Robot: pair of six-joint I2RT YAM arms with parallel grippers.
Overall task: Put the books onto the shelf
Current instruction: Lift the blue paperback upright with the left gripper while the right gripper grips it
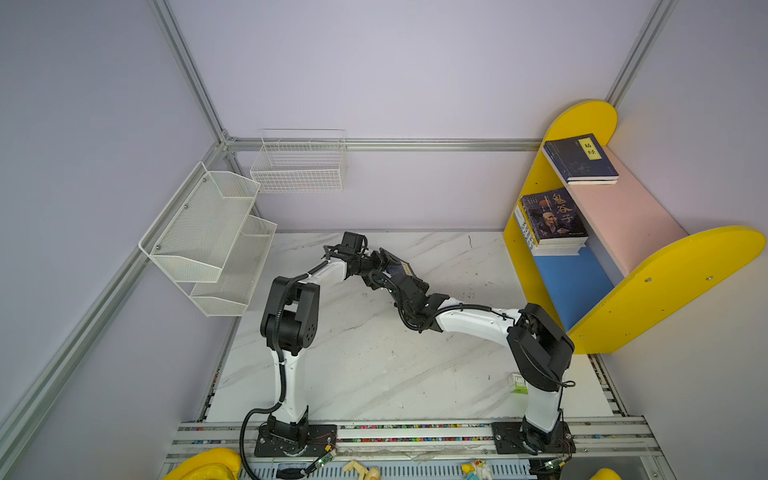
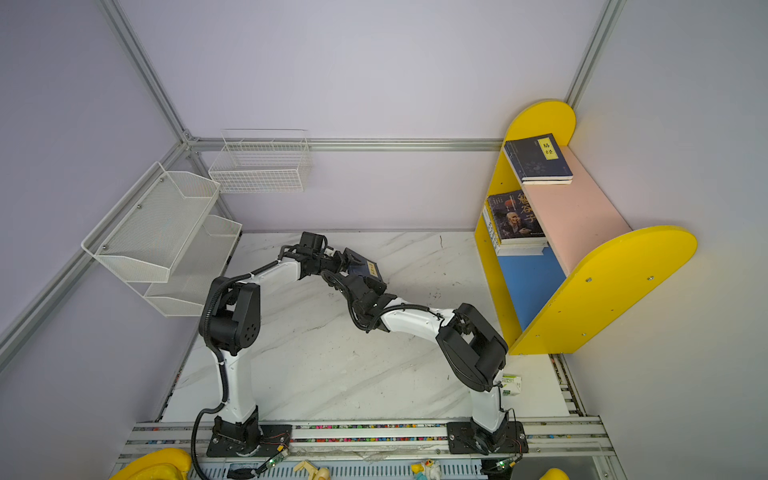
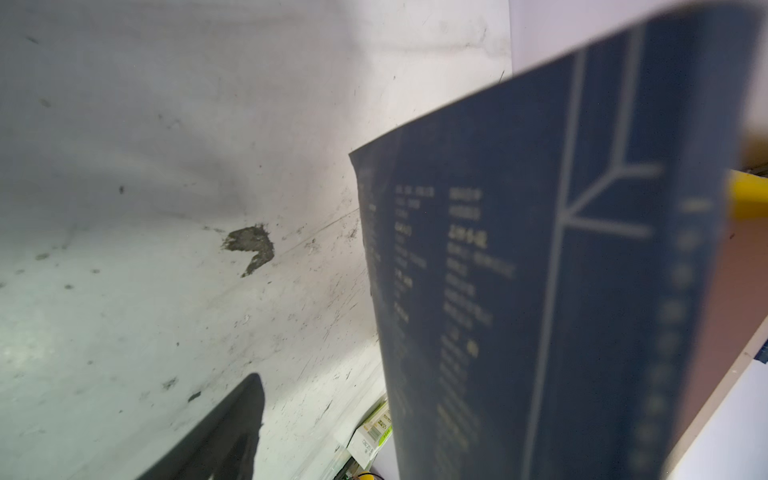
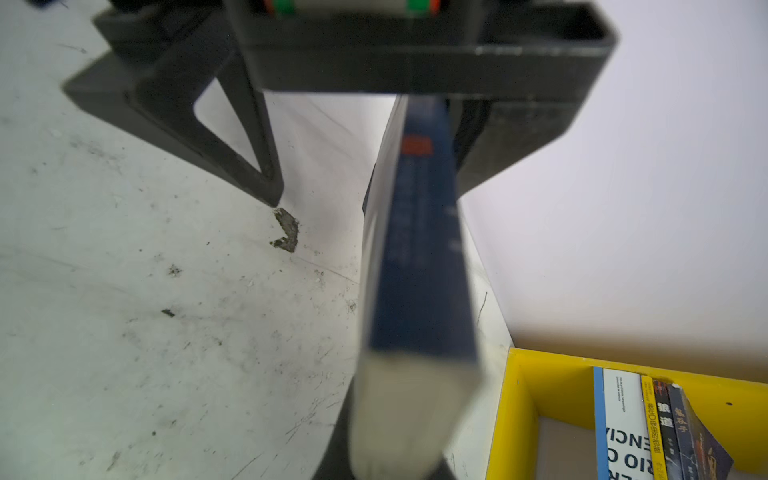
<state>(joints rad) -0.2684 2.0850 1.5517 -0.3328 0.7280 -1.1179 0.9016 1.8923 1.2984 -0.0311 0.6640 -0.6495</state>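
The navy book (image 1: 400, 267) hangs above the tabletop (image 1: 374, 365), well apart from the shelf (image 1: 590, 120). The closed right gripper (image 1: 398, 277) clamps it, while the left gripper (image 4: 370, 187) straddles it with jaws spread and one finger clear of the cover. We judge this a handover, so next we need one firm hold, then a carry to the shelf. From above the arms hide most of the book and the right gripper's fingers.
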